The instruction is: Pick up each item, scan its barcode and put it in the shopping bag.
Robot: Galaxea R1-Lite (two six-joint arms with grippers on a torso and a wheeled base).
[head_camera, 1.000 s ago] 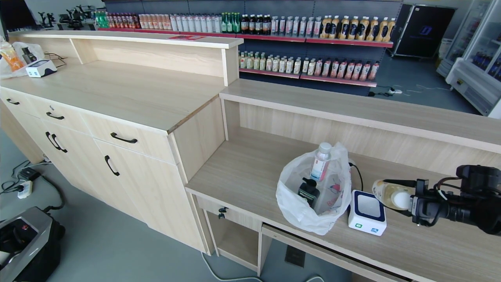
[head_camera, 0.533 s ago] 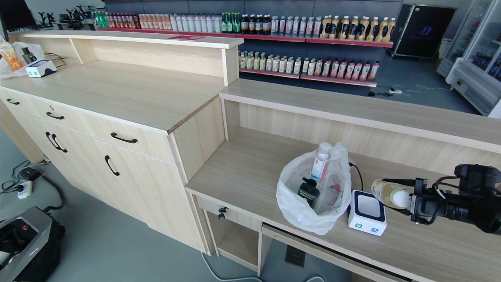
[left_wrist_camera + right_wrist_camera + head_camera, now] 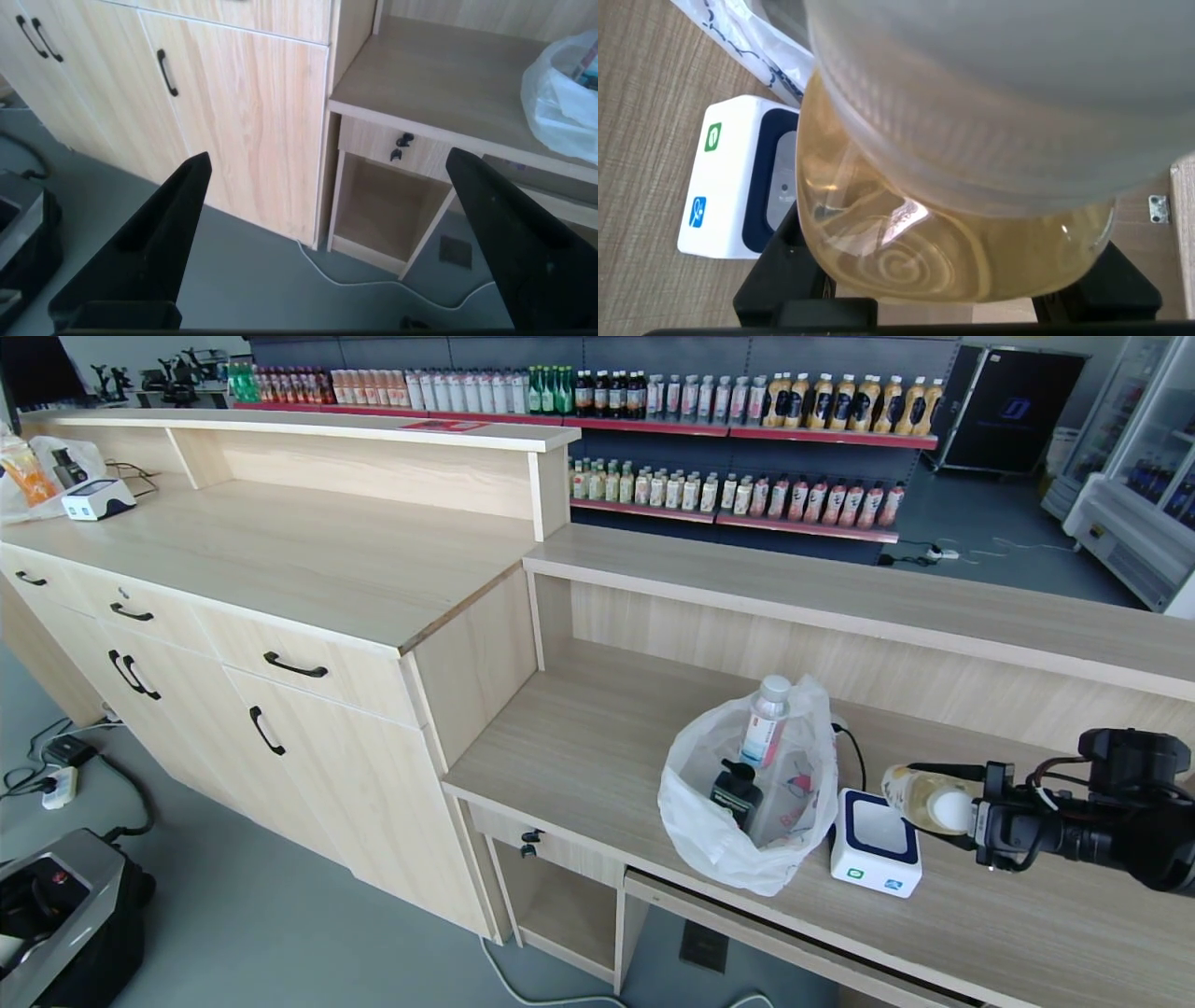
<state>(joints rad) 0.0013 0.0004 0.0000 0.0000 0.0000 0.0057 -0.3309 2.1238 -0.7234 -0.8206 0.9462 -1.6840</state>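
My right gripper (image 3: 934,801) is shut on a bottle of yellow drink (image 3: 920,798), held on its side with the white cap toward the wrist, just right of and slightly above the white barcode scanner (image 3: 875,842). In the right wrist view the yellow bottle (image 3: 952,224) looms close, with the scanner (image 3: 738,191) to the left of it. Left of the scanner stands the white plastic shopping bag (image 3: 747,789), holding an upright bottle with a pink label (image 3: 766,721) and a dark pump bottle (image 3: 736,791). My left gripper (image 3: 327,243) hangs open over the floor, in front of the desk.
A black cable (image 3: 854,747) runs behind the scanner. The desk (image 3: 579,737) has a raised back ledge and a taller cabinet counter (image 3: 280,560) on the left. In the left wrist view, the bag (image 3: 565,89) sits on the desk above an open cubby (image 3: 388,210).
My right gripper has carried the yellow bottle a little to the left, closer over the scanner. The left arm and the bag are unchanged.
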